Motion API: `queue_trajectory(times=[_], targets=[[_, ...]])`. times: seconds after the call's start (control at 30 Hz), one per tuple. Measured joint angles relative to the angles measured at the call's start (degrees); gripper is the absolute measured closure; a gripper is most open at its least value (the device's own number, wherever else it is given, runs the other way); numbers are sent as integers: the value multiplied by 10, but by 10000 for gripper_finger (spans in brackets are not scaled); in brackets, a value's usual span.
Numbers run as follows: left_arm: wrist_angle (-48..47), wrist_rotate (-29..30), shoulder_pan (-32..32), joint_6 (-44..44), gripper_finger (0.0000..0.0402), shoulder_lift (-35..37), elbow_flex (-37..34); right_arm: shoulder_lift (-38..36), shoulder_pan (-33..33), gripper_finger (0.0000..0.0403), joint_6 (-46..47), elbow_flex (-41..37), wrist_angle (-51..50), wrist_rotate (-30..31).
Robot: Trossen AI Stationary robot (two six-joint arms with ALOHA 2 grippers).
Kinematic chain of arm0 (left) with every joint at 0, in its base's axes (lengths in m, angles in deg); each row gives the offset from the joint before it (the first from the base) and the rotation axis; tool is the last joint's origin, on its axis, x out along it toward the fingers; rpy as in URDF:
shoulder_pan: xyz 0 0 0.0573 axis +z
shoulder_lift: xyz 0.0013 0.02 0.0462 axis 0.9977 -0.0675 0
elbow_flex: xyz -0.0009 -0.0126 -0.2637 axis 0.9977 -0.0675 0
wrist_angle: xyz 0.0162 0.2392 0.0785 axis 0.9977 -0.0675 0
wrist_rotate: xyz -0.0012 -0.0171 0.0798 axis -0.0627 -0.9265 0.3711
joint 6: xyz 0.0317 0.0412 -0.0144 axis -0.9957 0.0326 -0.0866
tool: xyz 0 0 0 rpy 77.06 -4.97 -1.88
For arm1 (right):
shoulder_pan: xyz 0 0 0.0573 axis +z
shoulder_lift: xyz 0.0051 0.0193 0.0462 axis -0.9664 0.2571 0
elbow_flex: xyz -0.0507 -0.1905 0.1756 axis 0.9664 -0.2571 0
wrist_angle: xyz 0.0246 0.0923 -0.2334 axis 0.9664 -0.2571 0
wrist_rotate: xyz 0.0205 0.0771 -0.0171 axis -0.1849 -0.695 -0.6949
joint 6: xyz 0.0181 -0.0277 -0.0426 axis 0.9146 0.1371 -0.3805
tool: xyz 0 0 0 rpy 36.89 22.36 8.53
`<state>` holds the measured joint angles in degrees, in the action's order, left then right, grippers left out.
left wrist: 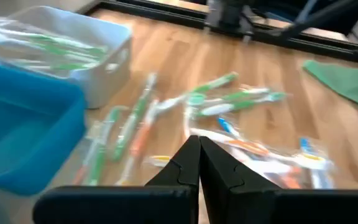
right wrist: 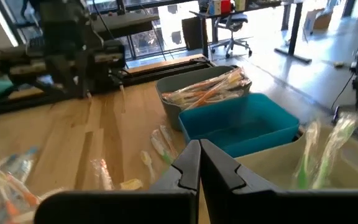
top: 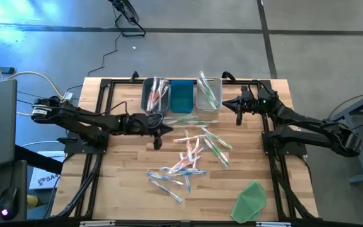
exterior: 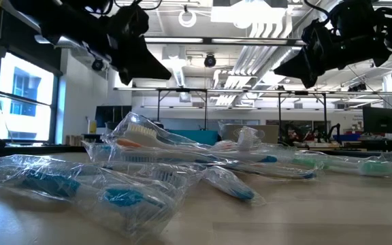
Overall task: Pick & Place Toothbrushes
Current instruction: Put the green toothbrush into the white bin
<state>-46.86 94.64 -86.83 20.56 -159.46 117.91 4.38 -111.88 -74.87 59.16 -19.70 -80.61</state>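
Three bins sit in a row at the far edge of the bench (top: 118, 170) in the high view: a grey bin (top: 155, 94) holding pink and orange toothbrushes, a blue bin (top: 182, 95) in the middle, and a pale bin (top: 209, 94) holding green ones. The loose toothbrushes (top: 191, 154) lie scattered across the middle of the bench, green ones toward the right, pink and orange in the centre, blue ones nearer the front edge. A green sheet (top: 251, 200) lies by the front right corner. The left gripper (top: 158, 133) hangs over the bench just in front of the grey bin, beside the left end of the scatter. The right gripper (top: 239, 108) hangs near the far right corner, just beside the pale bin.

Low view: wrapped toothbrushes fill the foreground in clear packets, blue ones nearest, an orange-handled one on top of the heap. Both arms show as dark shapes above, clear of the heap.

Left wrist view: the left gripper's jaws are pressed together with nothing between them, above the bench and touching no brush. Beyond them lie green, orange and blue toothbrushes, with the blue bin and the pale bin to one side.

Right wrist view: the right gripper's jaws are likewise clenched and empty, hanging over the edge of the pale bin, with the blue bin and the grey bin of orange brushes beyond.
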Motion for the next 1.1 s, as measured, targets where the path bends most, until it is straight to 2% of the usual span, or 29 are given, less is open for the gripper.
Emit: queue_trajectory(times=[0.3, 0.43, 0.63, 0.77, 0.87, 1.0, 1.1], targets=[[-1, -1, -5, 110, 401, 0, 0, 0, 0, 401, 31, 0, -76, -1], [-3, 0, -4, 100, 401, 0, 0, 0, 0, 401, 44, 0, -91, 0], [-5, 66, -4, 84, 401, -1, 0, 0, 0, 401, 38, 0, -69, 1], [-1, 137, -4, 109, 401, 0, 0, 0, 0, 401, 17, 0, -60, 19], [-12, 144, -4, 90, 401, 3, 0, 0, 0, 401, 17, 0, -50, 58], [-42, 149, -4, 81, 401, 10, 2, 0, 0, 401, 39, 0, -24, 61], [-58, 162, -4, 76, 401, 21, 0, 0, 38, 401, 4, 0, -26, 97]])
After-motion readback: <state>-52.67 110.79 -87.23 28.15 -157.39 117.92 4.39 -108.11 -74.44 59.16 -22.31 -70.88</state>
